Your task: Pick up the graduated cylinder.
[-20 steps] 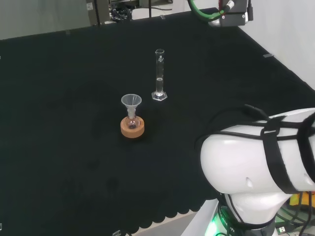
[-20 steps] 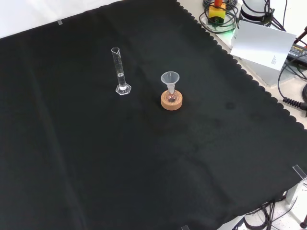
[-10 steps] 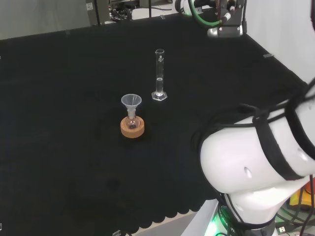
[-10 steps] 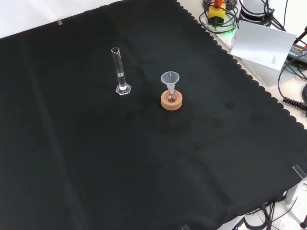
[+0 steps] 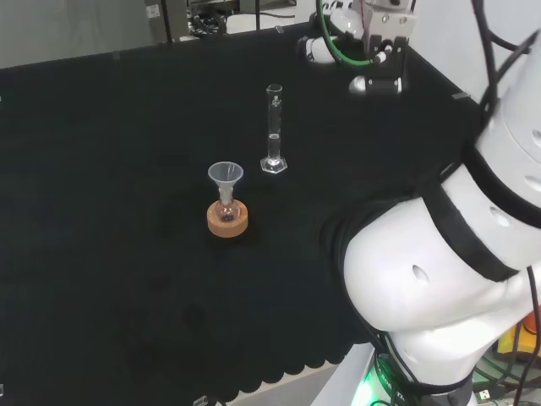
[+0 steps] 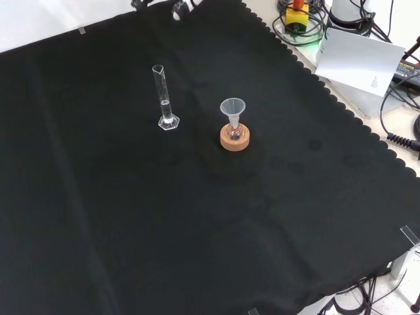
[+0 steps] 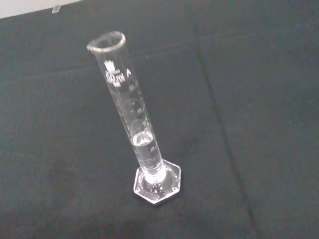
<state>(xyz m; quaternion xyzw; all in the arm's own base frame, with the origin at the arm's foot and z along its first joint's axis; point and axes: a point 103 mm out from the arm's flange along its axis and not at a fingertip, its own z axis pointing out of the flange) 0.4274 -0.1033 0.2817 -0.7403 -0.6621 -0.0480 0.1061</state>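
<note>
Clear glass, the graduated cylinder (image 5: 273,128) stands upright in the head view on the black cloth (image 5: 101,169), with a funnel-topped flask (image 5: 226,193) on its cork ring (image 5: 227,220) just nearer and left of it; the hand (image 5: 372,42) hangs well right of and beyond the cylinder, apart from it, and I cannot tell how its fingers are set. In the front view the cylinder (image 6: 164,98) has bare cloth all round, the scalloped cloth edge (image 6: 315,85) well right of it. In the wrist view the cylinder (image 7: 132,129) has white graduations and print too small to read, and a hexagonal foot (image 7: 158,181).
</note>
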